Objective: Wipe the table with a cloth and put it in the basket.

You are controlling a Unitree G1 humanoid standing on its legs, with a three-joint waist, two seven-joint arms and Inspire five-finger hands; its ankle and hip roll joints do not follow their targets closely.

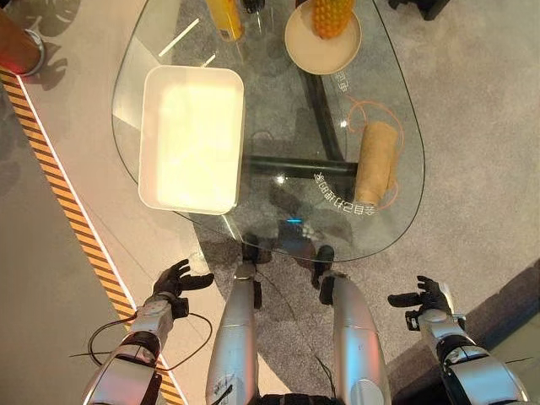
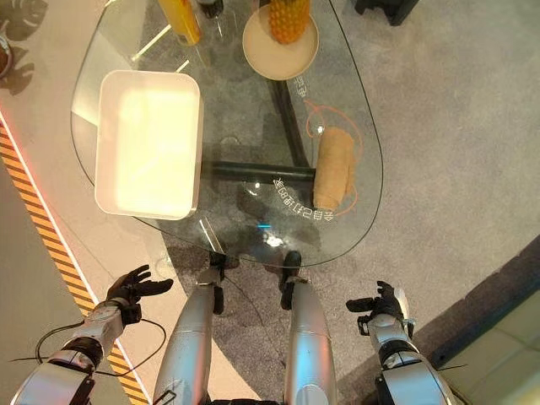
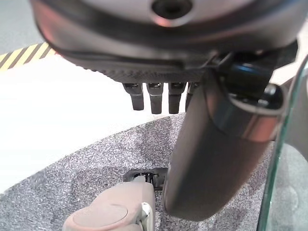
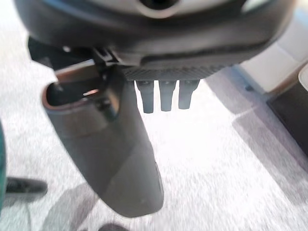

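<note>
Left hand (image 1: 173,281), right hand (image 1: 429,299) empty; cloth (image 1: 375,161) rolled; table (image 1: 396,101) print unreadable.

cloth (image 1: 375,161) tan | basket (image 1: 191,137) white | floor tape (image 1: 51,173) yellow-black striped

White lettering (image 1: 342,191) runs in a curved line on the glass table (image 1: 396,101) just beside the rolled cloth (image 1: 375,160), and a shorter white mark (image 1: 341,81) sits by the plate (image 1: 304,49). Both appear upside down and cannot be read.
</note>
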